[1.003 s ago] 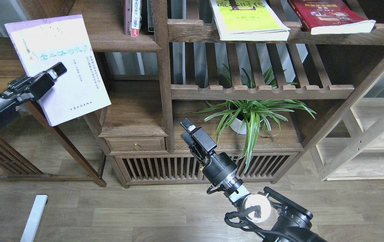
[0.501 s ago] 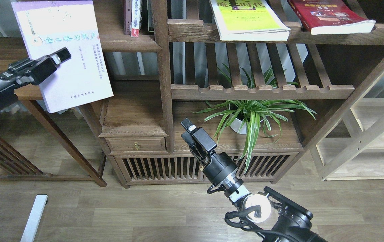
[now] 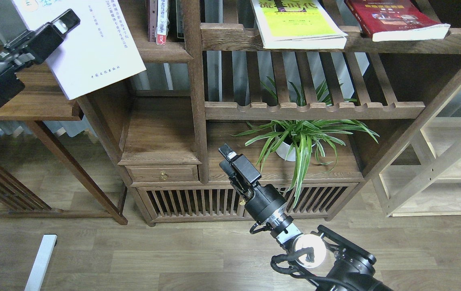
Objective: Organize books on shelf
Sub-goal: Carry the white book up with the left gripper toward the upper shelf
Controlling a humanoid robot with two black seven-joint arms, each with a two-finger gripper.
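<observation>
My left gripper is shut on the left edge of the white/pale lilac book and holds it tilted at the top left, in front of the solid-plank shelf. The book's top is cut off by the view's edge. The yellow-green book and the dark red book lie flat on the slatted upper shelf to the right. My right gripper hangs empty low in the middle, fingers together, in front of the lower cabinet.
Narrow upright books stand on the solid shelf next to the post. A potted spider plant sits under the slatted middle shelf. A wooden side table stands left, and a pale rack stands right.
My left gripper has lifted the white book up and slightly right, from beside the side table to the height of the solid shelf. The right arm has barely moved.
</observation>
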